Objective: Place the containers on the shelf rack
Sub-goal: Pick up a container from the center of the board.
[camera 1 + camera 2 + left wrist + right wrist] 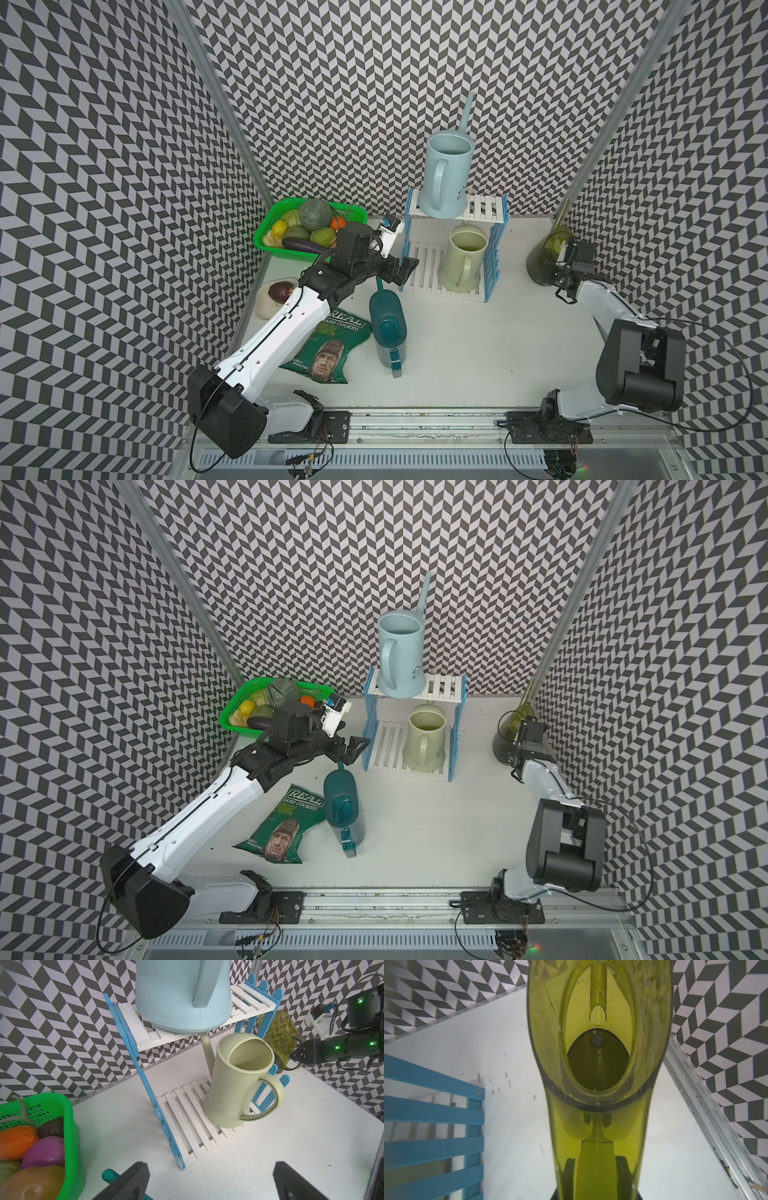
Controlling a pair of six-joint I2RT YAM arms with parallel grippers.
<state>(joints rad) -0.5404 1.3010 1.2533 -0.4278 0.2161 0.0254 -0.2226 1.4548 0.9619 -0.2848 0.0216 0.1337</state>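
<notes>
Clock is the top view, 12 = back wall.

Right gripper (595, 1169): jaws pinched on the loop handle of the olive green can (544, 257). In the wrist view one dark finger (569, 1167) sits on each side of the handle strip and looks to be in contact. The handle grip makes sense: the body is too wide for the jaws, and the loop keeps the can upright for carrying. The can stands on the table at 3 o'clock of the shelf rack (478, 208), near the side wall, with its spout toward 12.

Right arm: base at 5 o'clock, elbow folded high, forearm reaching toward 12, wrist low behind the can.

Left gripper (209, 1184): jaws wide apart and empty. It hovers just off the rack's 9 o'clock frame, above the spout of the dark teal can (388, 324), which stands upright at 7 o'clock of the rack.

Left arm: stretched from 7 toward 1, with the jaw opening facing the rack.

Rack:
- Top tier: light blue can (446, 178) on the 9 o'clock half.
- Bottom tier: cream can (463, 262) on the 3 o'clock half.

My read is that each tier has one slot free. Two cans done, two to go, and olive is the step in hand.
</notes>
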